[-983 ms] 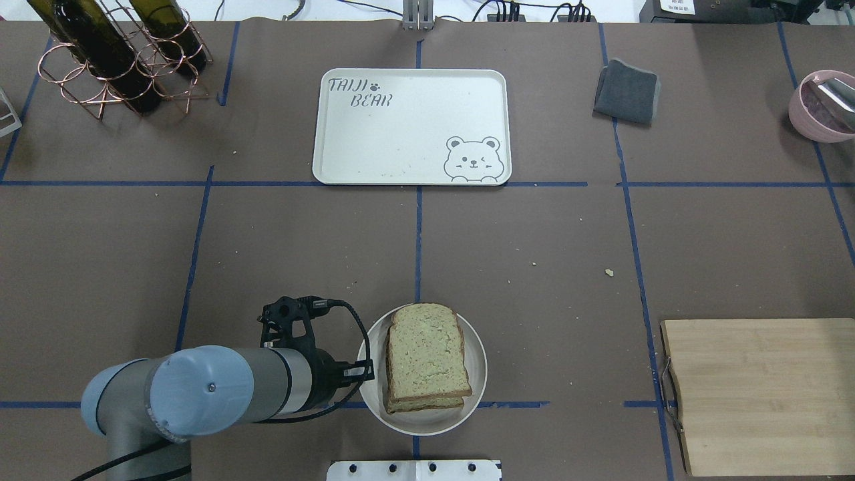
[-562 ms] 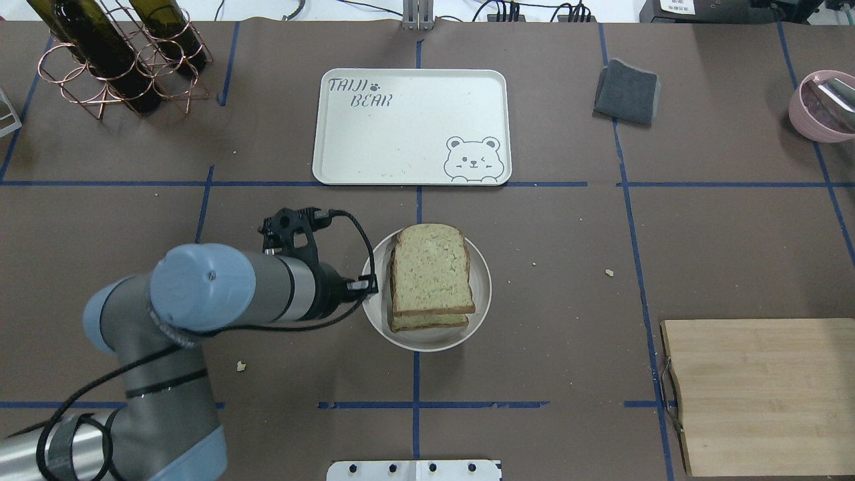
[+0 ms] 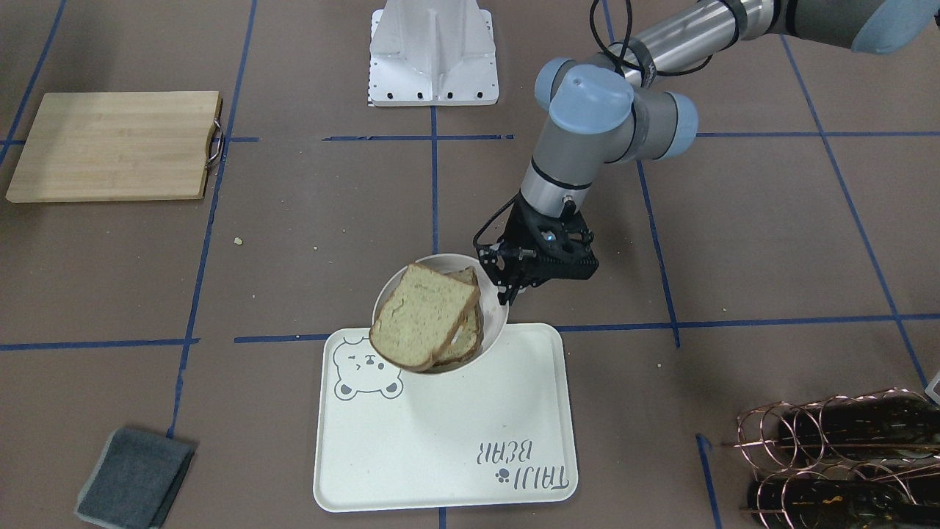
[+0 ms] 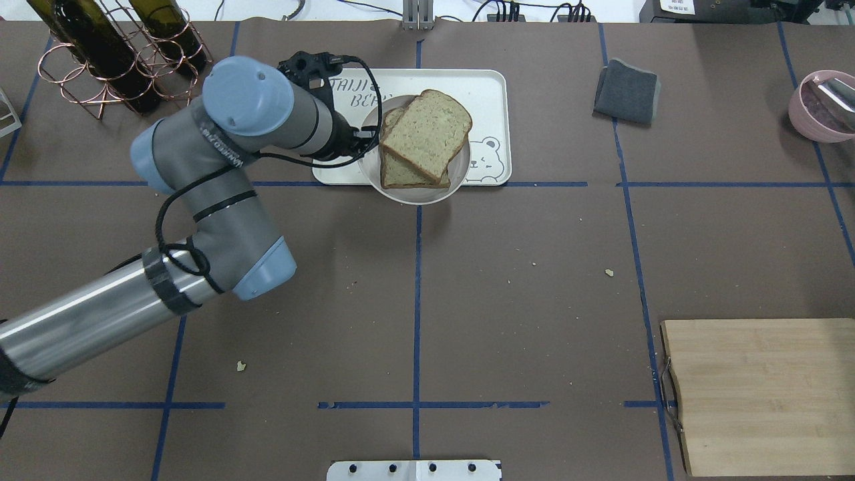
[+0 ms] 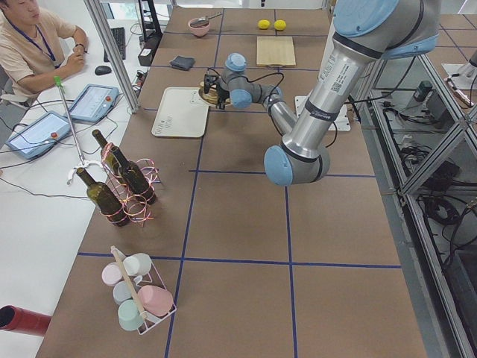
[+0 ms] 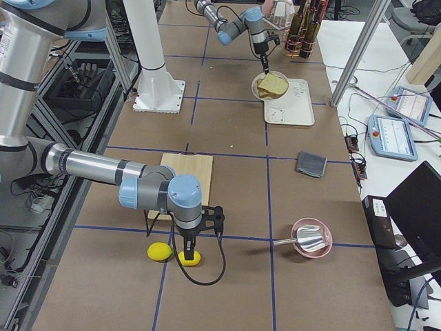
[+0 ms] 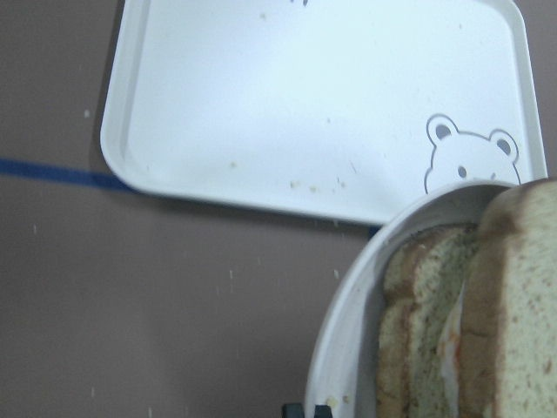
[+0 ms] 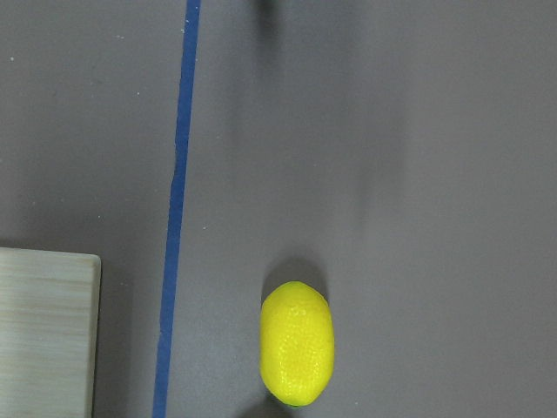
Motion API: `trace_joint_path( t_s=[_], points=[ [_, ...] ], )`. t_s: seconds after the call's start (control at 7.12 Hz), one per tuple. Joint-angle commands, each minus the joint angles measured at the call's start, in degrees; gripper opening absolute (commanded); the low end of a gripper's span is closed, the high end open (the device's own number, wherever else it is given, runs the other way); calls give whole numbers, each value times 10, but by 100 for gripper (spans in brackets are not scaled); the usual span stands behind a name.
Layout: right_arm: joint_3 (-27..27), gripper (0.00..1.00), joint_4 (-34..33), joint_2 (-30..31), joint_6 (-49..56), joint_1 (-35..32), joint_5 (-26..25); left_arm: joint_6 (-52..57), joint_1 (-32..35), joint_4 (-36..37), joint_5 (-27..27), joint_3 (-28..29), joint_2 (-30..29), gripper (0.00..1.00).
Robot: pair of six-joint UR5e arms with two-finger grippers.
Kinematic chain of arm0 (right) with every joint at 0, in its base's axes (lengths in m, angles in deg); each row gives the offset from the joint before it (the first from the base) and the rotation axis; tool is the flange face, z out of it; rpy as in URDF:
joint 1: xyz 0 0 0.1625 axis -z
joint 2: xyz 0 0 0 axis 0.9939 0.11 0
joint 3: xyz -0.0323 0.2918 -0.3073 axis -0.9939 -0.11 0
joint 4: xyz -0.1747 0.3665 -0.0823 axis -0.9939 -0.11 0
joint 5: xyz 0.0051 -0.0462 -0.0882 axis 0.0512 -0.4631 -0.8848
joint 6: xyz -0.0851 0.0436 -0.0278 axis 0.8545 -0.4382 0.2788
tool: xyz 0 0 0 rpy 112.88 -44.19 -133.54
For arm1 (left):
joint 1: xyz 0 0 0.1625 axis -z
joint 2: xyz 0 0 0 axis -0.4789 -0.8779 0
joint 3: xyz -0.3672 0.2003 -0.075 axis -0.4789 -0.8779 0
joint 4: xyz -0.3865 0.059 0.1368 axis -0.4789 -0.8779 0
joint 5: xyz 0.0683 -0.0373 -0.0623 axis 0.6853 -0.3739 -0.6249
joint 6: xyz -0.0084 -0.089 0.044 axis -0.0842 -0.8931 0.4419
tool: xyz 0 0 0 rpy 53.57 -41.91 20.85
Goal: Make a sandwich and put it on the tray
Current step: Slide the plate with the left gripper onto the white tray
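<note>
My left gripper (image 4: 366,143) is shut on the left rim of the off-white bowl (image 4: 414,192) and holds it in the air, tilted, over the near edge of the cream tray (image 4: 484,90). The sandwich (image 4: 424,137) lies in the bowl; its top slice is skewed and overhangs the rim. In the front view the gripper (image 3: 507,294), bowl (image 3: 435,262), sandwich (image 3: 422,316) and tray (image 3: 440,441) show the same. The left wrist view shows the bowl (image 7: 348,348), the bread (image 7: 513,305) with white egg between the slices, and the tray (image 7: 322,104). My right gripper (image 6: 187,252) hovers far off over a lemon; it is open.
A copper rack with wine bottles (image 4: 113,53) stands at the far left by my left arm. A grey cloth (image 4: 626,90) and a pink bowl (image 4: 821,110) lie at the far right. A wooden cutting board (image 4: 761,394) lies near right. A lemon (image 8: 297,341) lies under the right wrist.
My left arm has carried the bowl with the sandwich from the table's near edge forward to over the tray's near edge. The top slice has turned and slid.
</note>
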Motion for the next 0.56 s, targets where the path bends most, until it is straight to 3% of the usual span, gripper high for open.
trace_joint_path(
  t_s=[0.0, 0.28, 0.42],
  points=[
    [0, 100, 1, -1, 0, 0, 0, 31, 29, -96, -7, 194, -82, 0],
    [0, 100, 1, -2, 0, 0, 0, 51, 28, -104, -7, 221, -89, 0],
    [0, 100, 1, -2, 0, 0, 0, 67, 28, -104, -7, 221, -88, 65]
  ],
)
